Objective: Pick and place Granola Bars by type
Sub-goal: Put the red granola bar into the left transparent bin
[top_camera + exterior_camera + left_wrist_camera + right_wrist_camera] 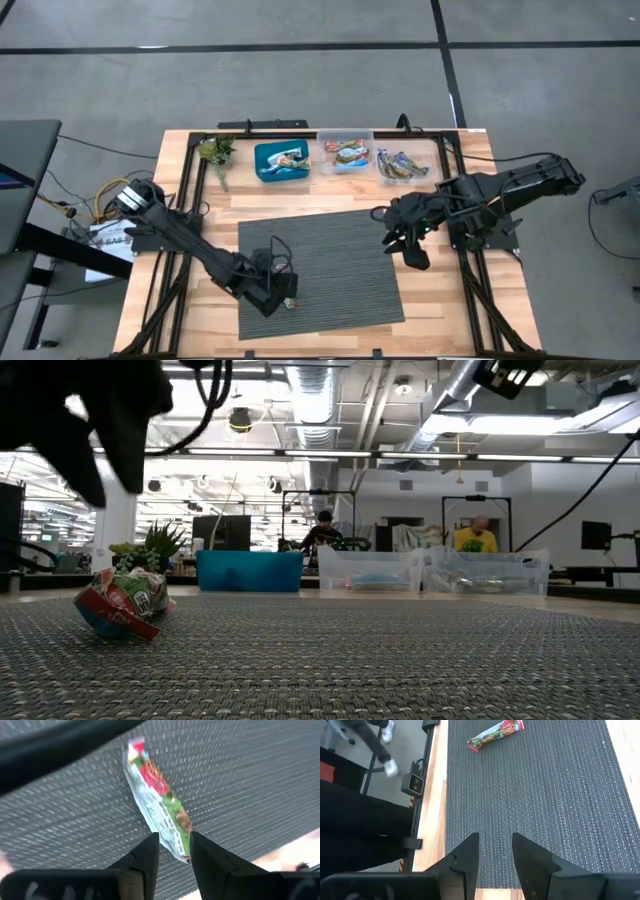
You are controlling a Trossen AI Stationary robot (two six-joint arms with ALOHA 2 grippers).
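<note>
We see one bar [290, 301] left on the grey mat [340, 250], near its front-left corner, lying flat in a red, green and white wrapper. The left pincer [283, 291] hangs right over it, fingers [145, 857] parted and straddling the near end of the wrapper without closing on it; we judge this is the line-up for a grasp across the narrow width, which suits a thin crinkly packet. The right pincer [410, 250] waits above the mat's right edge, also open and empty, clear of the left arm's path.

Along the back of the desk [180, 200] stand three bins in a row: a blue bin [281, 161], then two clear bins [346, 153] [404, 162], each already holding bars, so the sorting looks nearly finished. A small plant [217, 152] sits to the left of the blue bin. We cannot tell from here which bin matches this wrapper.

Nothing lies on the mat between the bar and the bins. The carry back runs across the open mat, with the right arm near only the rightmost bin. People show in the room far behind.
</note>
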